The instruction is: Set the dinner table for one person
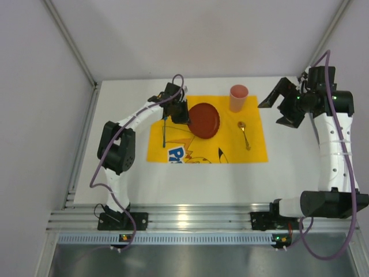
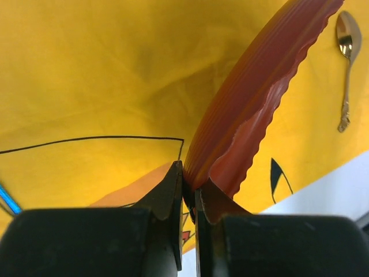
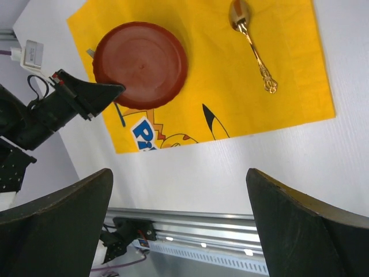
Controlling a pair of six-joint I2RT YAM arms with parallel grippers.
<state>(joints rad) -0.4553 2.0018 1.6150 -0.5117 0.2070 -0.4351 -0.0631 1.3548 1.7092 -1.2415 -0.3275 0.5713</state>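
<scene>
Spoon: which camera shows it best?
The right wrist view. The spoon lies there whole, big and sharp, on the yellow mat. The top view shows it whole too, but tiny. The left wrist view shows it small in the top right corner, past the plate.

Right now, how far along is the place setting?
Looks done: pink cup, gold spoon and a thin dark utensil sit on the yellow mat around the red plate. In hand: the left gripper is shut on the plate's rim, its gripped edge apparently raised. Left: setting it flat and letting go; the right gripper is open, holding nothing.
</scene>
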